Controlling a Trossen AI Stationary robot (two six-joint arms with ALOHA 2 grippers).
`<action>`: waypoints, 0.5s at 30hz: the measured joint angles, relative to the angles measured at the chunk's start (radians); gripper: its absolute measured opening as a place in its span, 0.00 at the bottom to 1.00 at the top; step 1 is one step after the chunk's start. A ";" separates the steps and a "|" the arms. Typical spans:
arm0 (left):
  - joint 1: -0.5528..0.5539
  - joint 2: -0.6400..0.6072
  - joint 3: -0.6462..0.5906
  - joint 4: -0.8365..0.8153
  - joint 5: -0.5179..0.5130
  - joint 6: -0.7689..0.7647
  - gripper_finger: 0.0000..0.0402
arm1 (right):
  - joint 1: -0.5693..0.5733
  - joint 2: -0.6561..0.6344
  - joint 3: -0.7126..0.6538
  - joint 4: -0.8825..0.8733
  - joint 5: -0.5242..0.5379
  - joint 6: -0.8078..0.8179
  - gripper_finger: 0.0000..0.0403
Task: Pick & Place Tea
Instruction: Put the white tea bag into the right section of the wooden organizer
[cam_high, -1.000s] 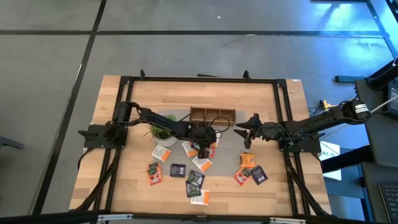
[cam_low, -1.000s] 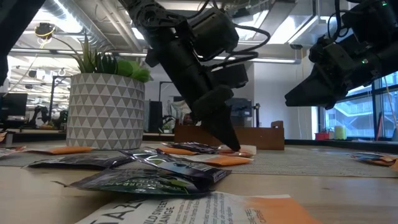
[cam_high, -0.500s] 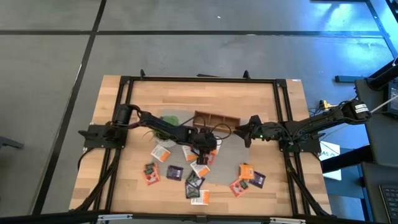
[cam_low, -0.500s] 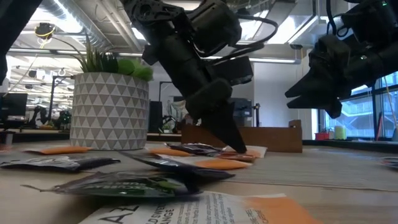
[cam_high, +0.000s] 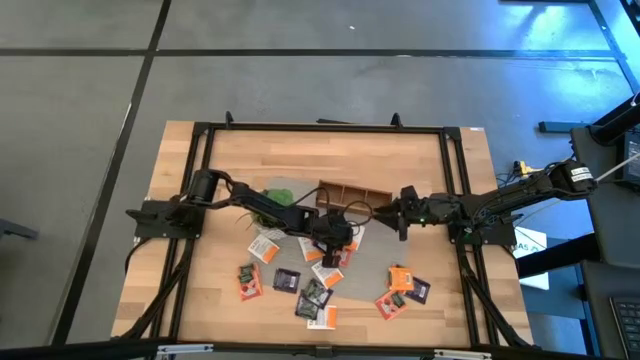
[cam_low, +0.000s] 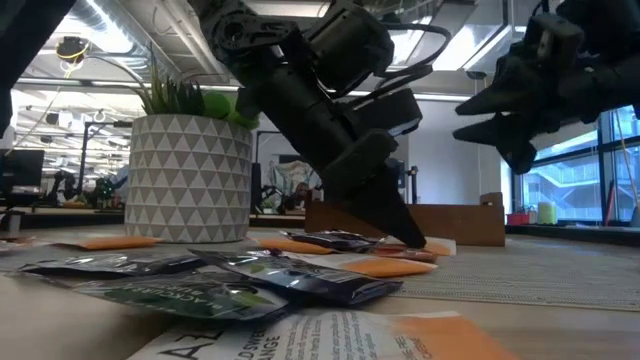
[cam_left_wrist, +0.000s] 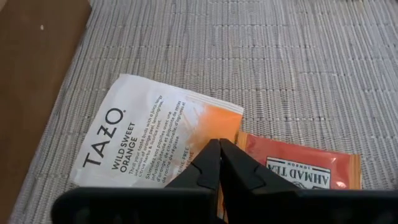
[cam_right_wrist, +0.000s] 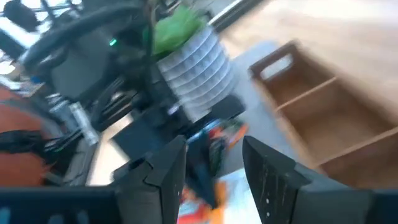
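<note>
Several flat square tea sachets lie scattered on the grey mat (cam_high: 375, 262) and the wood near it (cam_high: 285, 280). My left gripper (cam_high: 335, 245) is shut, with its tips down on a white-and-orange sachet (cam_left_wrist: 143, 137). That sachet lies flat on the mat beside an orange-red sachet (cam_left_wrist: 298, 165). In the low view its tip (cam_low: 412, 241) meets the sachets on the mat. My right gripper (cam_high: 400, 215) hangs open above the table (cam_low: 462, 120), right of the wooden box (cam_high: 352, 193) and touching nothing. My left gripper presses its shut fingertips (cam_left_wrist: 214, 155) down on the orange edge (cam_left_wrist: 208, 127) of the white-and-orange sachet, right beside the orange-red one. It comes slanting down from above. The sachet lies flat on the mat. Whether any of the sachet is pinched between the tips, I cannot tell.
A green plant in a white patterned pot (cam_high: 270, 198) stands left of the box, close behind my left arm. The brown box with three compartments (cam_right_wrist: 323, 118) sits on the mat's far part. More sachets lie near the table's near edge (cam_low: 200, 285). A black frame runs along the table's sides.
My left gripper has moved a little toward the near edge and the right, staying shut and low. The mat has slid the same way, carrying the box and the sachets on it. My right gripper has moved slightly toward the near edge, turned and risen slightly.
</note>
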 joint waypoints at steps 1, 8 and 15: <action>0.002 0.000 0.000 0.000 -0.005 -0.013 0.01 | 0.002 0.000 0.000 -0.012 -0.020 0.031 0.40; 0.014 0.002 0.000 0.048 -0.016 -0.024 0.01 | 0.051 0.085 0.000 -0.046 -0.026 0.116 0.45; 0.014 0.001 0.000 0.055 -0.027 -0.019 0.01 | 0.095 0.174 0.044 0.028 -0.084 -0.037 0.67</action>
